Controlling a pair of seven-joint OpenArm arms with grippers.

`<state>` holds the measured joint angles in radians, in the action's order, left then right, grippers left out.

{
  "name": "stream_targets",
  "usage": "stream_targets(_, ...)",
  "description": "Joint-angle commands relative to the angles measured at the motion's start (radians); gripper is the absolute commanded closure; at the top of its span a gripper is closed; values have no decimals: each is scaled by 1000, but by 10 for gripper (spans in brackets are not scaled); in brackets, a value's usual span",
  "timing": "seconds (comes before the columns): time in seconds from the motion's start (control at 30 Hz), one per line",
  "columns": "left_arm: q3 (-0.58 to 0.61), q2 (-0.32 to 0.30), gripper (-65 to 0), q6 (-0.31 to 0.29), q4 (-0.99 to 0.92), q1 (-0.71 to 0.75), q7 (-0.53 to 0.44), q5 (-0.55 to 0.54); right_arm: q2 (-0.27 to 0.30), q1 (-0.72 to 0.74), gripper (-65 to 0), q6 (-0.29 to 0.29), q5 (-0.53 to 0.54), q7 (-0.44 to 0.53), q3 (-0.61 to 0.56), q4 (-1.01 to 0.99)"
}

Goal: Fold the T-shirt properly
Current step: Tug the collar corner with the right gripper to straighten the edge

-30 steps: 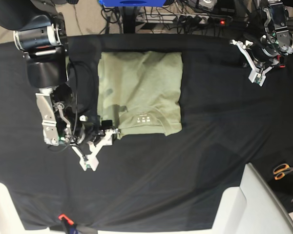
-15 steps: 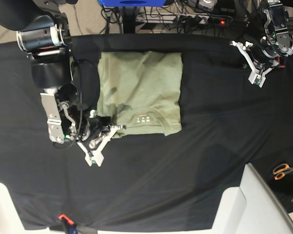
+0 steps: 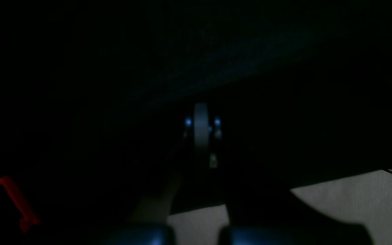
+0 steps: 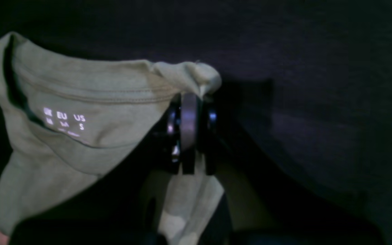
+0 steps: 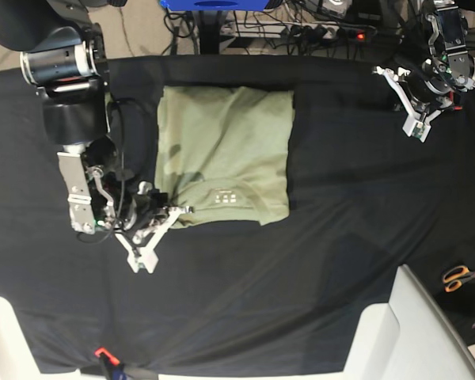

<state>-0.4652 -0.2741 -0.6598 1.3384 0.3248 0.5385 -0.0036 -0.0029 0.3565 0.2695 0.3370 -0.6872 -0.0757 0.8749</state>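
Looking at the base view from left to right, you first see the right end effector (image 5: 176, 212) pinched onto the collar-side corner of the T-shirt (image 5: 226, 150). The garment lies folded on the black-clothed worktop (image 5: 340, 237). Your left end effector (image 5: 416, 119) is fully closed, holding nothing, well apart at far right.

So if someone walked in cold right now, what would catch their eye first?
The pale green T-shirt, partly folded on the black table cloth toward the far side of the table. Next, the right gripper at the shirt's near corner by the collar, jaws shut on a pinch of fabric. The left gripper hangs shut and empty at the far corner opposite.
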Motion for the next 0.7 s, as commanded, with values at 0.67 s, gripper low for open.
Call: stream_targets(0.67,24,3,0,1,45,13,33,21,-4,-27,-218,-112,7,-44,-2,186)
